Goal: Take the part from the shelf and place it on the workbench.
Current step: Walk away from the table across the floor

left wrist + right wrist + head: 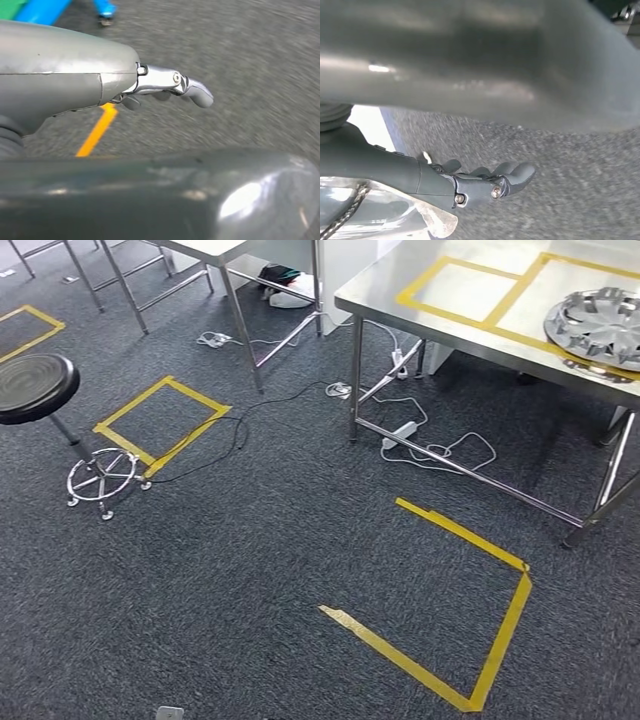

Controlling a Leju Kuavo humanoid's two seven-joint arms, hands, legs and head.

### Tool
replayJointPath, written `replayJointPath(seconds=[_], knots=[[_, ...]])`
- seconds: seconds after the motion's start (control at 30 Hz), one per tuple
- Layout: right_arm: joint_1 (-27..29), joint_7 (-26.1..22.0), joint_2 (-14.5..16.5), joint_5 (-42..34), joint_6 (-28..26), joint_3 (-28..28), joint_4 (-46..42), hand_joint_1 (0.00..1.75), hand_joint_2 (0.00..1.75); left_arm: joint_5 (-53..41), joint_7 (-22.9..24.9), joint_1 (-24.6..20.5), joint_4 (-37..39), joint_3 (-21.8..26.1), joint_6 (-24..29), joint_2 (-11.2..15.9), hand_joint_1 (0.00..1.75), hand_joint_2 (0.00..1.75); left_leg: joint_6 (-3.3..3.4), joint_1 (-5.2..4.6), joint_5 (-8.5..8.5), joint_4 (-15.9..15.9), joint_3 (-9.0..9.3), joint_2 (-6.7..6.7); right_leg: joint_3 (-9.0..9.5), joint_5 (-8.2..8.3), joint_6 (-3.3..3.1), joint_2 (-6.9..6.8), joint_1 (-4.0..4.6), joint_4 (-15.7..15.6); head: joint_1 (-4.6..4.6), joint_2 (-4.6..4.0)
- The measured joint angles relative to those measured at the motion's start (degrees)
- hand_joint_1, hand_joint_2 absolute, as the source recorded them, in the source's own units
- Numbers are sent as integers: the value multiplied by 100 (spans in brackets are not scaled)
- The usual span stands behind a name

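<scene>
1. The part (pixel 598 328), a silver wheel cover, lies flat on the steel worktop (pixel 483 325), over yellow tape lines, well apart from both hands.
2. The left hand (pixel 166 87) hangs over grey carpet (pixel 245 75); its fingers (pixel 200 95) stretch out with nothing in them, a yellow tape strip (pixel 96 131) on the floor beyond them.
3. The right hand (pixel 486 182) also hangs over carpet, its fingers (pixel 518 175) loosely extended and empty.
4. A black stool (pixel 34 385) stands on the floor near a yellow tape square (pixel 162 423); white cables (pixel 430 445) trail under the worktop.
</scene>
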Motion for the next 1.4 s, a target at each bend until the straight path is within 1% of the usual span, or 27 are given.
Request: replayJointPath(seconds=[0.03,0.1,0.17,0.23,0.27,0.33,0.4,0.43,0.47,0.5,0.57,0.6,0.63,0.7,0.77,0.83,0.9,0.97,1.0,1.03,1.07,1.13,1.2,1.27,1.3,1.33,1.4], knots=[[-13,-1,13,17,-14,21,6,0,0,28,64,20,4,3,-3,23,0,0,23,-5,149,-234,140,24,3,-3,1,-73,7,0,-1,0],[-36,16,40,56,-30,68,17,0,0,91,227,41,16,19,1,63,0,0,118,-59,483,-1004,554,270,13,-20,14,-203,34,7,-2,0],[-49,63,57,97,-32,109,29,0,0,129,351,40,23,36,10,89,0,0,206,-123,584,-1490,778,489,5,-39,45,-330,66,18,-4,0],[-64,102,63,126,-29,149,37,0,0,137,419,71,30,40,17,98,0,0,252,-138,566,-1574,772,417,9,-50,93,-462,80,14,-10,0],[-74,120,66,132,-28,169,38,0,0,139,446,101,32,40,19,98,0,0,272,-126,584,-1599,770,354,8,-77,126,-434,74,27,-8,0],[-82,152,70,133,-33,200,40,0,0,141,504,129,36,40,27,94,0,0,324,-90,631,-1654,778,232,-102,-272,186,-141,55,273,4,0],[-60,174,71,120,-40,209,42,0,0,136,533,111,37,40,44,96,0,0,363,-76,662,-1665,760,99,-434,-625,217,183,34,956,13,0],[-44,180,72,114,-42,209,44,0,0,131,534,101,39,40,51,101,0,0,374,-76,670,-1664,751,23,-618,-759,227,236,29,1323,13,0],[-26,184,73,109,-44,209,46,0,0,127,533,99,40,40,56,104,0,0,378,-77,673,-1662,749,-54,-747,-793,235,254,26,1558,11,0],[-14,186,73,106,-46,209,48,0,0,124,533,104,41,40,59,107,0,0,376,-77,675,-1660,753,-132,-783,-711,242,263,21,1584,13,0],[-2,186,74,104,-50,209,51,0,0,122,532,111,42,40,58,105,0,0,358,-72,675,-1649,766,-289,-568,-296,247,353,-8,1037,12,0],[0,186,74,103,-51,209,53,0,0,122,531,107,42,40,58,104,0,0,336,-77,668,-1628,759,-361,-406,-117,247,495,-30,659,13,0],[0,185,78,101,-51,209,56,0,0,122,526,97,42,40,58,105,0,0,308,-79,660,-1597,738,-428,-263,-11,239,625,-53,348,7,0],[5,196,84,92,-51,209,61,0,0,123,466,84,42,40,58,109,0,0,233,-70,665,-1551,673,-549,-141,3,208,760,-61,109,2,0],[8,221,92,85,-51,209,61,0,0,128,340,92,46,40,56,120,0,0,163,-43,681,-1531,621,-626,-119,15,145,637,-50,88,3,0],[8,232,106,92,-56,211,61,0,0,133,214,91,54,40,54,130,0,0,100,-43,543,-1318,516,-426,-95,36,82,485,-58,54,-25,0],[16,214,118,104,-72,215,61,0,0,131,159,62,57,40,56,128,0,0,39,-32,204,-690,227,-127,-77,27,41,306,-49,40,-54,0],[20,166,121,97,-109,217,61,0,0,133,209,45,57,40,67,125,0,0,-2,-2,-35,-54,-67,-27,-71,8,20,124,-36,42,-56,0],[16,135,121,85,-129,217,61,0,0,140,251,49,57,40,75,123,0,0,-11,10,-10,26,-96,-9,-66,-2,18,45,-34,42,-57,0],[8,106,120,72,-147,217,61,0,0,149,291,57,57,40,83,122,0,0,-11,18,115,-113,-16,12,-56,-11,22,-26,-34,43,-58,0],[0,81,120,61,-158,217,61,0,0,156,315,61,57,40,89,122,0,0,-1,22,306,-438,158,60,-39,-23,31,-95,-33,42,-57,0],[-14,38,120,58,-167,217,61,0,0,169,318,43,57,40,90,121,0,0,47,-15,574,-1170,534,309,-6,-58,73,-223,-13,48,-57,0],[-23,5,119,75,-169,219,61,0,0,173,268,18,57,40,81,115,0,0,112,-67,612,-1491,673,459,15,-89,135,-344,15,44,-51,0],[-41,-3,117,98,-169,223,61,0,0,173,225,30,57,40,75,107,0,0,178,-77,622,-1527,660,354,35,-111,198,-444,14,28,-50,0],[-51,-4,116,105,-169,227,61,0,0,173,221,46,57,40,77,97,0,0,208,-70,636,-1551,666,295,31,-153,230,-384,5,54,-45,0],[-57,-5,115,110,-170,230,61,0,0,174,242,52,57,42,83,89,0,0,242,-58,651,-1575,674,238,-19,-242,254,-251,-5,168,-29,0],[-47,-6,111,119,-173,237,61,0,0,179,333,40,57,50,97,75,0,0,297,-48,667,-1597,681,117,-299,-559,275,99,-17,749,1,0]])
